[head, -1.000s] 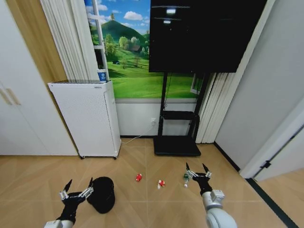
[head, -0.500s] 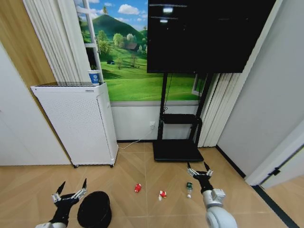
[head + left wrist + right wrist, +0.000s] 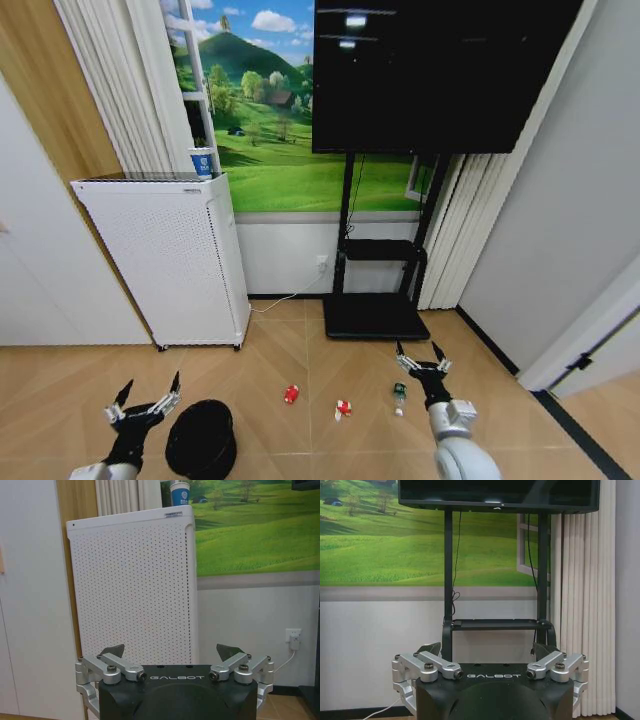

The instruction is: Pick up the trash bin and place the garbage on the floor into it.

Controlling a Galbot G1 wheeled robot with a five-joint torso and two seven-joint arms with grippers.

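Head view: small round black mesh trash bin (image 3: 201,452) stands on the light brown herringbone wood floor (image 3: 270,435), near-left, just right of the left gripper (image 3: 142,399). Left gripper well above the floor, fingers spread wide, holds nothing, apart from the bin rim. Right gripper (image 3: 422,358) near-right, also spread wide, empty.

Garbage lies in a rough row across the floor, mid-distance:
- red crumpled wrapper (image 3: 291,394), right of the bin, well apart from it.
- red-and-white scrap (image 3: 342,408), right of the wrapper.
- small clear bottle with green label (image 3: 398,393), farthest right, well below the right gripper.

All three pieces on the floor, none in the bin.

Background: tall white perforated appliance (image 3: 168,260) far-left against the wall, w/ a blue-and-white paper cup (image 3: 202,161) on top. Black TV stand (image 3: 376,285) far-centre, carrying a large dark screen (image 3: 430,70).

Left wrist view: left gripper (image 3: 173,652) faces the white appliance, jaws wide apart, nothing between. Right wrist view: right gripper (image 3: 488,649) faces the TV stand, jaws wide, empty.
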